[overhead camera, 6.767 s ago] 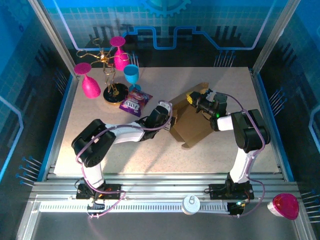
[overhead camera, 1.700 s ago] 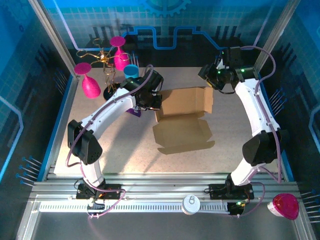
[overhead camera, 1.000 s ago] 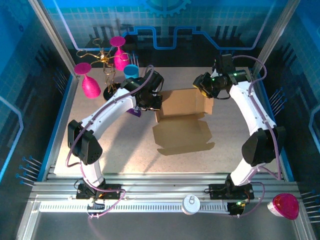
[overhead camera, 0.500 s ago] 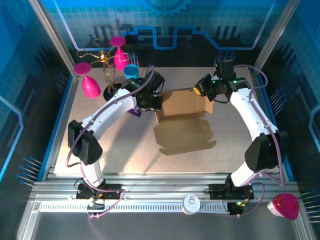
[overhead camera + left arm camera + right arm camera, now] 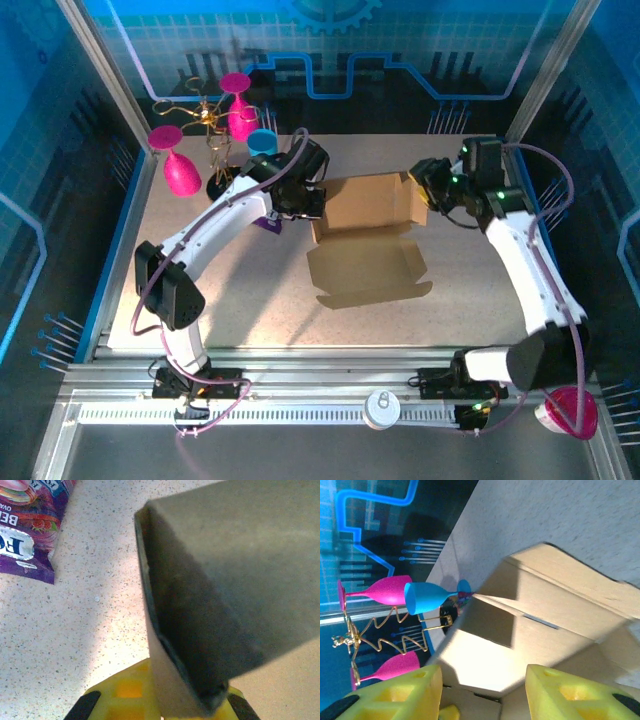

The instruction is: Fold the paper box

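Purple snack packet (image 5: 26, 527) near goblet rack (image 5: 213, 142).

Blue-panelled robot demo booth (image 5: 330, 60)

White arm links (image 5: 535, 270), black joints (image 5: 165, 300), purple cables (image 5: 545, 153), yellow gripper fingers (image 5: 565, 690)

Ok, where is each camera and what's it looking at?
Top external: above, behind the arms, looking down at the paper box; both arms show.
Left wrist: on the left gripper, which clamps a box wall; snack packet beside.
Right wrist: behind the open right gripper, facing the box and a blue glass.
All three share the box.
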`<state>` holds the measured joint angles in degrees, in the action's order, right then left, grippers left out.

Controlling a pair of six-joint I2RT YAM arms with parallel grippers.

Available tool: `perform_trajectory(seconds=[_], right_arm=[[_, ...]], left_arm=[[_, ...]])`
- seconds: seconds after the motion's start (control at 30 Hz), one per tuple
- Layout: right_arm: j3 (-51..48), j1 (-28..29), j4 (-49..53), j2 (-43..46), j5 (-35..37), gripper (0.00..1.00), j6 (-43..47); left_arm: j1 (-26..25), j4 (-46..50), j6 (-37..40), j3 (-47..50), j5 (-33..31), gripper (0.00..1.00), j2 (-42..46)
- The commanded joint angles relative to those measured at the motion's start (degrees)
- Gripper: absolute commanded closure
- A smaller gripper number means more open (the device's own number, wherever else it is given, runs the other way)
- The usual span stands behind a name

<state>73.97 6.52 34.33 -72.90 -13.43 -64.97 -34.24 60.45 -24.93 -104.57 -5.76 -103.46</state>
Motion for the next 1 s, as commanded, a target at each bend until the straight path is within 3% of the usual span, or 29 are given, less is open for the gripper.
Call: perform_trajectory(seconds=[0.0, 0.2, 0.47, 0.7, 0.87, 0.97], right_arm=[[-7.0, -0.5, 0.0, 5.0, 3.4, 0.52, 5.1], [-15.4, -0.2, -1.8, 6.3, 3.3, 0.54, 11.2], [-16.3, 1.0, -6.3, 0.1, 4.0, 0.56, 15.6], [-13.4, 2.7, -5.9, -4.2, 4.4, 0.67, 16.3], [-14.1, 2.8, -5.5, -4.1, 6.1, 0.68, 16.1], [-13.2, 3.1, -5.7, -4.0, 6.7, 0.83, 16.5]], left_arm=[[0.1, 1.9, 1.5, -2.4, -0.5, 1.0, 0.7], [0.2, 3.0, 2.1, -4.7, -0.3, 1.0, -0.4], [0.3, 3.6, 2.4, -6.6, 0.2, 1.0, -1.5], [0.4, 4.2, 2.6, -8.0, 0.1, 1.0, -2.3], [0.7, 4.2, 2.8, -9.0, 0.3, 1.0, -2.9], [0.7, 4.3, 2.8, -9.4, 0.3, 1.0, -3.3]])
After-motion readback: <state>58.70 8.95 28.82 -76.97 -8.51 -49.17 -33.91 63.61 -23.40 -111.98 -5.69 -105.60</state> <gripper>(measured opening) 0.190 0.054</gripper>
